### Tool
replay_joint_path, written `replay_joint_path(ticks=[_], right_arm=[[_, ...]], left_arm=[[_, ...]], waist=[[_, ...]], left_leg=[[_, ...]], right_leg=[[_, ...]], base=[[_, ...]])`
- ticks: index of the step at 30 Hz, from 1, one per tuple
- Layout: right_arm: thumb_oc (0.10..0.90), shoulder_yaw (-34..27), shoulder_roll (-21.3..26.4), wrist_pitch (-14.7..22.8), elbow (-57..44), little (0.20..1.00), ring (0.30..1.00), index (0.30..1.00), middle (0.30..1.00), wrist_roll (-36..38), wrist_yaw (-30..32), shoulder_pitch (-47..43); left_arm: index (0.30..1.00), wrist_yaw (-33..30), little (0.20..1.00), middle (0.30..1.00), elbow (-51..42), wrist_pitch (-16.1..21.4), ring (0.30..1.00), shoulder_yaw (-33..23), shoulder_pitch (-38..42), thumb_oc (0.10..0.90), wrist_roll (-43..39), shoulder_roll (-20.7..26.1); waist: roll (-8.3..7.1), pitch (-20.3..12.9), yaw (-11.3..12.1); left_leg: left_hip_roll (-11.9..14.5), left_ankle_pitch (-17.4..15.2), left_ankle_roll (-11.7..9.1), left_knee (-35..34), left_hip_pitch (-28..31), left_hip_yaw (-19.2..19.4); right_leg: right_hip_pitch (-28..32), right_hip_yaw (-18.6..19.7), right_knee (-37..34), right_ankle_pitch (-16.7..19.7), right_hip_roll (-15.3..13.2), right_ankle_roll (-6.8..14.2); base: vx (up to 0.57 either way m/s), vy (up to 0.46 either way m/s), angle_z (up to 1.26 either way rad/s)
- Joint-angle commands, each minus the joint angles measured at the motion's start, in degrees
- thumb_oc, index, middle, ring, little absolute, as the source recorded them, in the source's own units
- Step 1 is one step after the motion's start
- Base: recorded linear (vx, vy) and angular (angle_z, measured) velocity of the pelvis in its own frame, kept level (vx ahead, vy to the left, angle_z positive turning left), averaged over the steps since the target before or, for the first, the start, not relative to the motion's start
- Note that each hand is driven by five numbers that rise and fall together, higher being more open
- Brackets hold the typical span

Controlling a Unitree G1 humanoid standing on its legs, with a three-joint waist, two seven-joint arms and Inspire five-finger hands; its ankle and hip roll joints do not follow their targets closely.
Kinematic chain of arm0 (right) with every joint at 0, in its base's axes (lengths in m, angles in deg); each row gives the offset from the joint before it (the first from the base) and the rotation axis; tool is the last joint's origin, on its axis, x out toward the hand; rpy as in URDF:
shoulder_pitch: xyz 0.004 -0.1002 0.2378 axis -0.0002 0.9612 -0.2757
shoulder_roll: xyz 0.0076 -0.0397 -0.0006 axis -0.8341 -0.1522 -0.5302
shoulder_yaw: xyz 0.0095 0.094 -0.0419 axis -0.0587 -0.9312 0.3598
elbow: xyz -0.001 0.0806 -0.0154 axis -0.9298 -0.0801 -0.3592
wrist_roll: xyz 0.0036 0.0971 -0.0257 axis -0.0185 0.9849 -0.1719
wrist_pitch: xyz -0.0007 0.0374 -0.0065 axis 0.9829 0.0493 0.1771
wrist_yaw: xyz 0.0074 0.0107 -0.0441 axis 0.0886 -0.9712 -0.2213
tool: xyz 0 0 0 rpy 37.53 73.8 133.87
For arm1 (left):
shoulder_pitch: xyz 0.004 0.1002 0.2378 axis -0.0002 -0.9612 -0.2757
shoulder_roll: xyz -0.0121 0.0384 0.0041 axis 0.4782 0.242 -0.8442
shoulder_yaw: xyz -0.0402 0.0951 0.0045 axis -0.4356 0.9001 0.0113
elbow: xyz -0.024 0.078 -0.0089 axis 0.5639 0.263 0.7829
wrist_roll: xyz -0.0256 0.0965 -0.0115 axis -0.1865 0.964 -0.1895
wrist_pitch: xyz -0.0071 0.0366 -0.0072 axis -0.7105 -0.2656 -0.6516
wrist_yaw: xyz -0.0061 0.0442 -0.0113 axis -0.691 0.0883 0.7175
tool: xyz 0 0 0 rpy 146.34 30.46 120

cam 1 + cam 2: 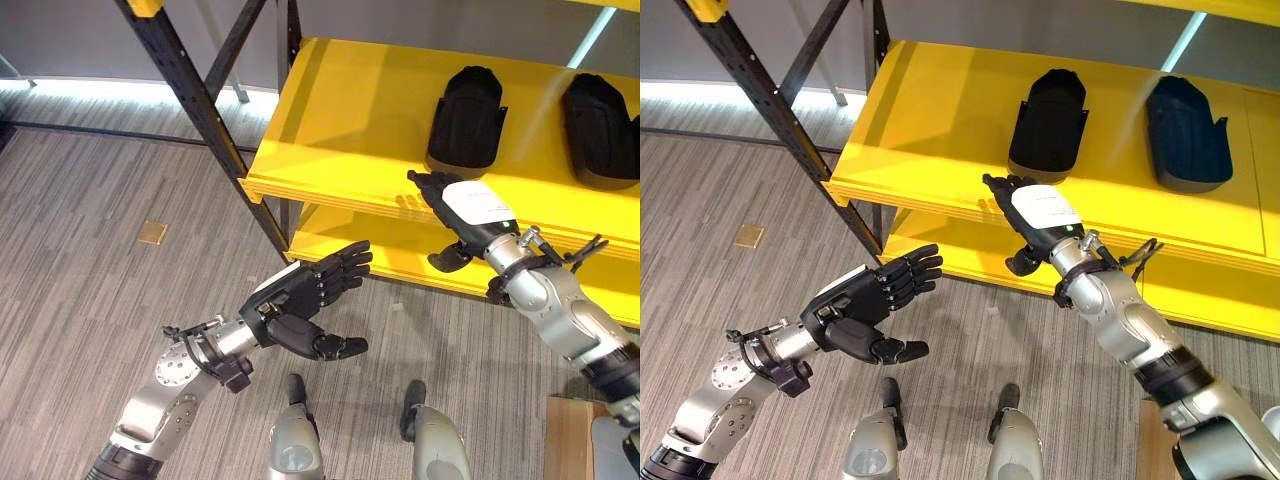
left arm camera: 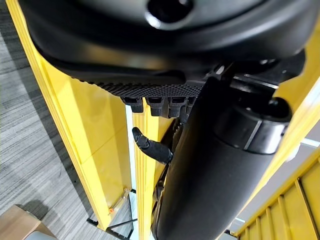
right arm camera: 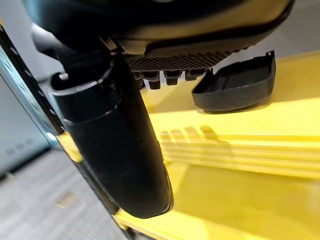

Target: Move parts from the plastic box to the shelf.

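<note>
Two black moulded parts lie on the yellow shelf (image 1: 340, 130): one part (image 1: 468, 120) near the middle and a second part (image 1: 600, 130) further right. My right hand (image 1: 470, 215) hovers at the shelf's front edge just in front of the nearer part (image 3: 235, 87), fingers straight, holding nothing. My left hand (image 1: 305, 300) floats below and left of the shelf above the floor, open and empty, with its thumb (image 2: 150, 146) spread from the fingers.
A lower yellow shelf (image 1: 400, 255) sits under the upper one. Black steel uprights (image 1: 200, 110) and diagonal braces stand at the rack's left end. A brown box corner (image 1: 570, 440) shows at the lower right. A small brown tile (image 1: 152, 232) lies on the grey floor.
</note>
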Motion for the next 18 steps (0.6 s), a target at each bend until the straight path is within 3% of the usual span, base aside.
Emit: replay_joint_path(ticks=[1,18], right_arm=[[0.900,-0.9,-0.8,0.4,-1.9,1.000,1.000,1.000,1.000,-0.1,2.1,-7.8],[0.900,3.2,-1.7,-3.3,17.3,1.000,1.000,1.000,1.000,0.5,3.0,-16.0]], left_arm=[[1.000,3.5,1.000,1.000,-2.8,3.0,1.000,2.5,3.2,0.900,-0.5,1.2],[1.000,4.1,1.000,1.000,-1.0,1.9,1.000,4.9,7.9,0.900,-0.7,1.5]], waist=[[-1.79,-4.2,0.5],[-0.60,-2.0,2.2]], left_leg=[[1.7,0.7,0.1,0.0,-0.9,-3.9],[0.8,1.0,-0.1,1.7,-4.2,-6.1]], right_leg=[[2.2,0.1,4.7,-6.0,-0.9,0.3],[-1.0,-0.4,8.7,-7.1,-1.5,0.0]], base=[[0.02,-0.038,0.25],[0.00,-0.024,0.05]])
